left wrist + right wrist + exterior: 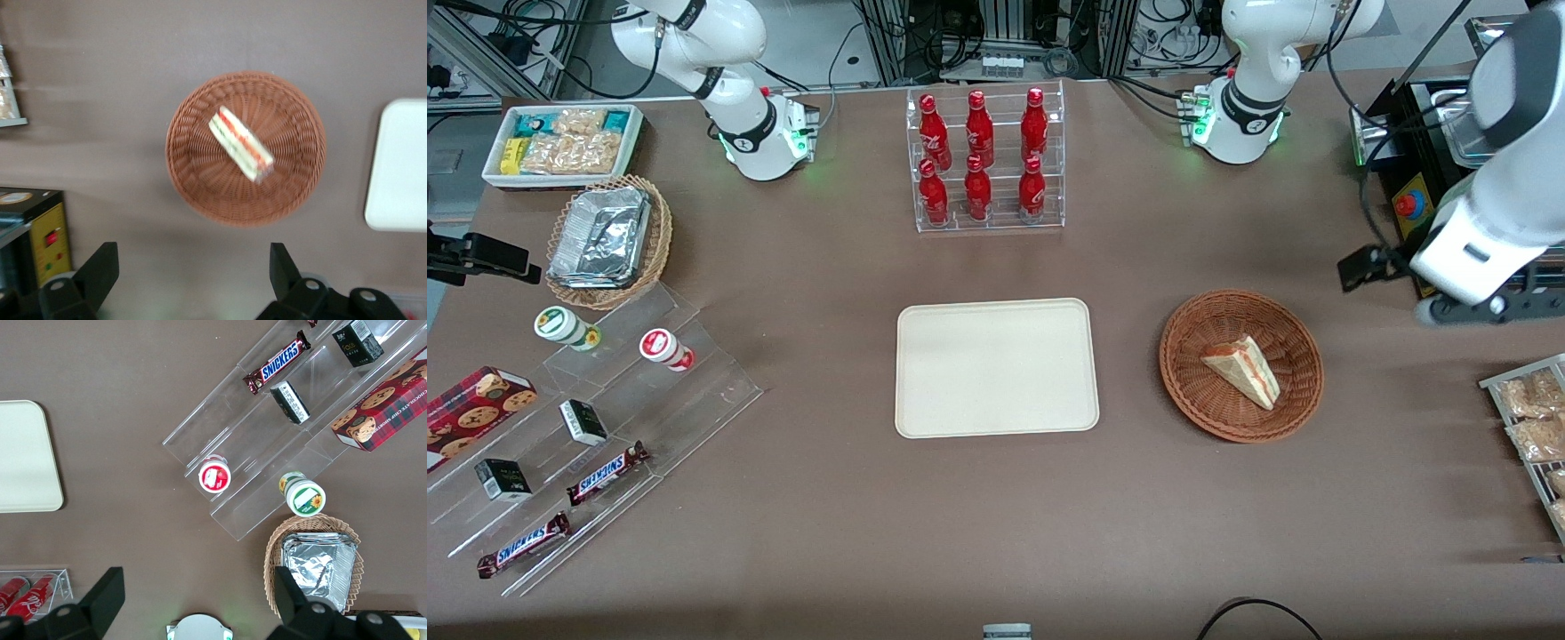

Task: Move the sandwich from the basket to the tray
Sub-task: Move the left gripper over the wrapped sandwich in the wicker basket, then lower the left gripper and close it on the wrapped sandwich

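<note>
One sandwich lies in one basket, near the centre, touching no wall. One tray, bare, sits beside the basket toward the parked arm's end, table showing between them. Gripper hovers high to one side of the basket, fingers spread, holding nothing.

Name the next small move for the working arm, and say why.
Probably bring the gripper over the basket and lower it toward the sandwich. Its fingers stand open and empty, high above the table and off the basket's rim. The sandwich lies in the basket untouched, and the tray beside it is bare.
</note>
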Controlling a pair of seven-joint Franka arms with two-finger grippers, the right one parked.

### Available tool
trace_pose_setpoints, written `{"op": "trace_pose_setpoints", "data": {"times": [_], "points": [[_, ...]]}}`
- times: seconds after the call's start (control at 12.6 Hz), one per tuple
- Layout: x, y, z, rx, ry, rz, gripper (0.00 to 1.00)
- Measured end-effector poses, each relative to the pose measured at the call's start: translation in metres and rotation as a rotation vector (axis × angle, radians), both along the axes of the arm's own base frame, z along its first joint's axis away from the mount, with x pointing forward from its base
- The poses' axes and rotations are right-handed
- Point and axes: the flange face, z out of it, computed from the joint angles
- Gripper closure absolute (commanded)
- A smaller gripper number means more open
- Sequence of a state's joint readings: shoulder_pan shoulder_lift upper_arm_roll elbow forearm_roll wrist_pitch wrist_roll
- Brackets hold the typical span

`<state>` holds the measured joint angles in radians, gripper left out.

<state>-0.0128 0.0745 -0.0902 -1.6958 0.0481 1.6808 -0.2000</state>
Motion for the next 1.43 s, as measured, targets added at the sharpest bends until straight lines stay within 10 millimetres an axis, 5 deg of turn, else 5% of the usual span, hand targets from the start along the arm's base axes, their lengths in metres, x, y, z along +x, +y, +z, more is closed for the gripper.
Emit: {"op": "trace_pose_setpoints", "data": {"times": [0.32,0.55,0.95,1.43], "points": [[-0.004,-0.025,-0.108,-0.012,-0.115,0.281,0.00],[-0.021,-0.030,-0.162,-0.041,-0.188,0.521,0.00],[-0.038,-0.068,-0.220,-0.049,-0.164,0.660,0.00],[-0.036,-0.058,-0.259,-0.029,-0.120,0.680,0.01]]}}
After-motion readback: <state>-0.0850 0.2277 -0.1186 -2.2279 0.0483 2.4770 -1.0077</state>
